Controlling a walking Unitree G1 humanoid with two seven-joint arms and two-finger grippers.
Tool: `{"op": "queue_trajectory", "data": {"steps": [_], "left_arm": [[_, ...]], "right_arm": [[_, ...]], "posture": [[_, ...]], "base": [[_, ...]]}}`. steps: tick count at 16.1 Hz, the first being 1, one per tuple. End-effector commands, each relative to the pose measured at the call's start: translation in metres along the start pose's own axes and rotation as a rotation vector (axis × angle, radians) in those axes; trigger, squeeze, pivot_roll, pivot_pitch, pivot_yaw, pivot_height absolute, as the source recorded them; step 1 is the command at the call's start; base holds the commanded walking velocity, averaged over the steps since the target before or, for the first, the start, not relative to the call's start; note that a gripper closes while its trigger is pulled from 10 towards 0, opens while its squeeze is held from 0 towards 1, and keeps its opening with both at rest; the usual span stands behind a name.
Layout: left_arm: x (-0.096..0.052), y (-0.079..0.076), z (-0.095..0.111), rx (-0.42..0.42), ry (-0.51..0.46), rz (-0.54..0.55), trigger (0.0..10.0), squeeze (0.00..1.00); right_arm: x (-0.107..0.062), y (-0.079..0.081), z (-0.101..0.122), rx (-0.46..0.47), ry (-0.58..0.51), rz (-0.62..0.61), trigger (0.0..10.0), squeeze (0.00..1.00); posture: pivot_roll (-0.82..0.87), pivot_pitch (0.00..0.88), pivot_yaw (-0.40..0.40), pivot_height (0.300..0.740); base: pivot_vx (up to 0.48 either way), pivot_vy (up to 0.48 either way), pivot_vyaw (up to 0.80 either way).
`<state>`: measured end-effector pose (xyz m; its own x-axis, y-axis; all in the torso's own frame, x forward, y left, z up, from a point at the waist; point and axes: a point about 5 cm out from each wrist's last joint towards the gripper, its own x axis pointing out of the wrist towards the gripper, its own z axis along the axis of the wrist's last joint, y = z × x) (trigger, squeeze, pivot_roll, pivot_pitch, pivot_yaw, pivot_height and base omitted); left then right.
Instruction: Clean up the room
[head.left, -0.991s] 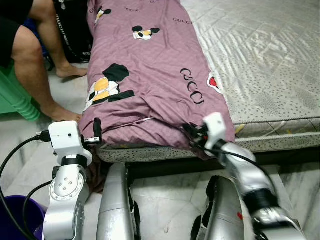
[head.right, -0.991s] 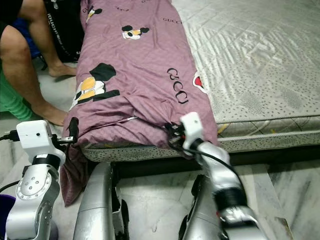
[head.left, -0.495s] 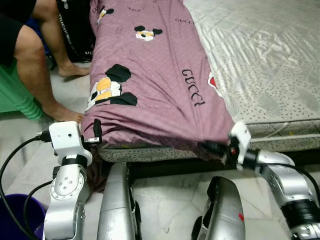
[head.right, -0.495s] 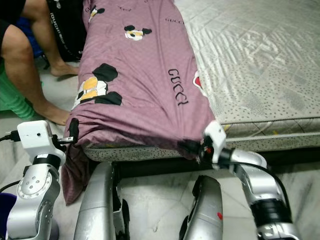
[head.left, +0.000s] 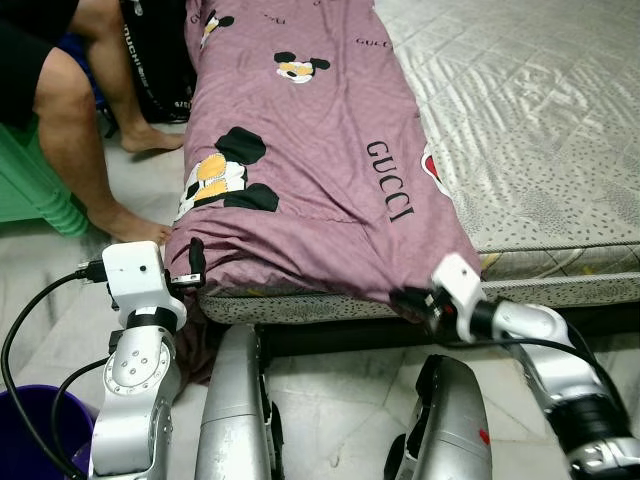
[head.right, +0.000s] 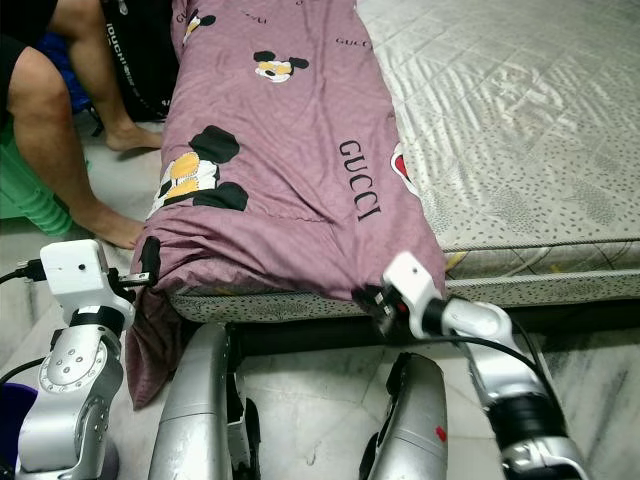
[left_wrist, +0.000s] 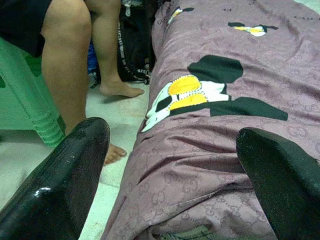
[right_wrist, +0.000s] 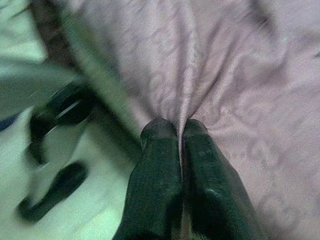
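The robot's arms are silver metal tubes with black joint bands. Each wrist carries a white boxy camera housing. At seven o'clock, black cables loop from the left pincer (head.left: 195, 262) housing. The right pincer (head.left: 408, 299) has glossy black fingers (right_wrist: 160, 185); a small red mark sits on the silver limb below.

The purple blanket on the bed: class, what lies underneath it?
Under the purple blanket lies the mattress, its patterned edge visible below the near hem. Whatever else lies beneath is covered. The right gripper pinches the near corner; the left gripper is open at the other.
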<state>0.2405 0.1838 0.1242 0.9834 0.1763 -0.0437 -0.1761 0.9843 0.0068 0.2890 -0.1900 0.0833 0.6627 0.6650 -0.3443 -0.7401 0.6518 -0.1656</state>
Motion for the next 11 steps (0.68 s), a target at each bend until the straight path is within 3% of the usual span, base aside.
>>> {"op": "queue_trajectory", "data": {"steps": [1, 5, 8, 11], "left_arm": [[0.002, 0.004, -0.002, 0.006, 0.000, 0.011, 10.0, 0.00], [0.010, 0.017, 0.001, 0.022, -0.038, 0.058, 10.0, 0.00], [0.011, 0.020, -0.004, 0.029, -0.041, 0.053, 10.0, 0.00], [0.011, 0.020, -0.006, 0.023, -0.050, 0.054, 10.0, 0.00]], "right_arm": [[0.004, -0.007, 0.020, -0.034, -0.092, -0.106, 10.0, 1.00], [0.006, -0.008, 0.043, -0.029, -0.228, -0.294, 10.0, 1.00], [-0.004, 0.007, 0.025, 0.026, -0.205, -0.433, 10.0, 1.00], [-0.010, 0.020, 0.025, 0.124, -0.255, -0.504, 10.0, 1.00]], "posture": [[0.06, 0.047, 0.034, 0.525], [0.03, 0.000, 0.032, 0.525], [0.01, 0.000, 0.032, 0.525], [-0.02, 0.000, 0.040, 0.525]], "base": [[0.000, 0.000, 0.00], [0.000, 0.000, 0.00], [0.000, 0.000, 0.00], [0.000, 0.000, 0.00]]}}
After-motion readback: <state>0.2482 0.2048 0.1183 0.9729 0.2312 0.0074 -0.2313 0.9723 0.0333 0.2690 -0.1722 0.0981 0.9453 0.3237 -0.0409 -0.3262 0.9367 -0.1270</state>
